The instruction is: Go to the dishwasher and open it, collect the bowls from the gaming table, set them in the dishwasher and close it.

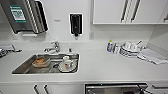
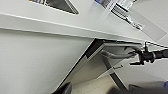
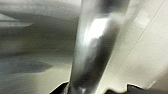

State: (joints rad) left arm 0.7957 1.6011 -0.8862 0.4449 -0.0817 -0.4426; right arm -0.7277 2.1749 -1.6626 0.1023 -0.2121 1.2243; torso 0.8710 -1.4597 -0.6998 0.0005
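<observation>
The right claw (image 2: pixel 139 55) sits at the bar handle (image 2: pixel 115 54) of the dishwasher (image 1: pixel 113 88), just under the white counter (image 1: pixel 105 67); whether it grips the bar or only touches it I cannot tell. Behind the claw the steel door looks cracked open at the top, so the opening step seems begun, not finished. The bowls and gaming table remain to be dealt with; loading and closing are left
</observation>
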